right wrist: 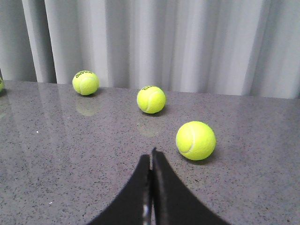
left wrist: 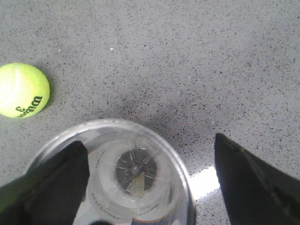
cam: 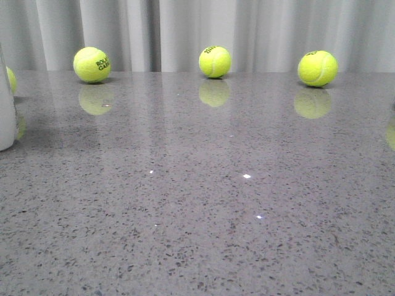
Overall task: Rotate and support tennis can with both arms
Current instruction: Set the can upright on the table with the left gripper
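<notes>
Three tennis balls (cam: 92, 64) line the surface's (cam: 203, 203) far edge. Left end effector (left wrist: 150, 180) spread wide around the tennis can (left wrist: 126, 173); right end effector (right wrist: 151, 161) closed, empty.

Left hand (left wrist: 150, 183) fingers spread wide, right hand (right wrist: 151, 164) fingers pressed together

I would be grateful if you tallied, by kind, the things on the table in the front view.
Tennis balls: 4, three whole and one cut off at the left edge
Can: 1, also cut off at the left edge
Total: 5
</notes>
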